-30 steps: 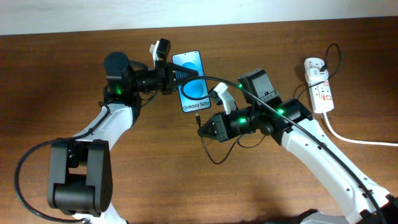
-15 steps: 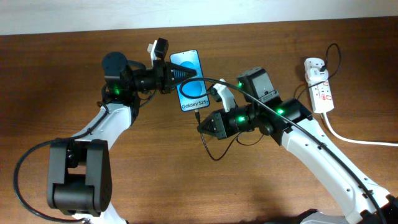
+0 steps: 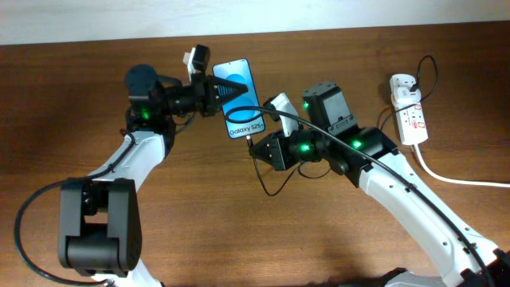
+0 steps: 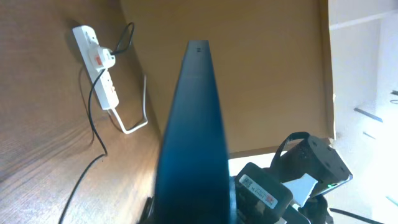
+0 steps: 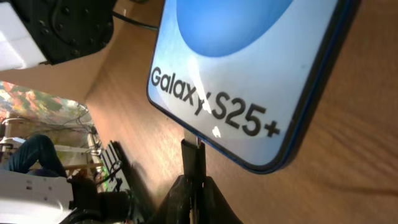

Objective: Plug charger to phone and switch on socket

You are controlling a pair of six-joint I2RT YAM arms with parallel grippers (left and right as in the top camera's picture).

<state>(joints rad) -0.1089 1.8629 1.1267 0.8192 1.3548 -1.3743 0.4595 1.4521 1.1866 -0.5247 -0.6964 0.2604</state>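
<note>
Phone (image 3: 241, 102) clamped by left gripper (image 3: 221, 89) near the table's (image 3: 80, 96) back middle, screen facing up. Right gripper (image 3: 256, 150) is starting to open around the charger (image 5: 193, 155) just behind its connector; tip touches the phone's bottom edge, seating unclear. Socket (image 3: 409, 110) sits well apart at the table's right end.

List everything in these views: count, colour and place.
phone: one, blue screen, upper middle, in the left pincer
charger: one, black, tip at the phone's bottom edge, cable running to the socket
socket: one, white with red marks, far right of the table
thick cord: one, white, from the socket off to the right
table: one, brown wood, under everything
left pincer: one, black, shut on the phone
right pincer: one, black, starting to open around the charger tip
</note>
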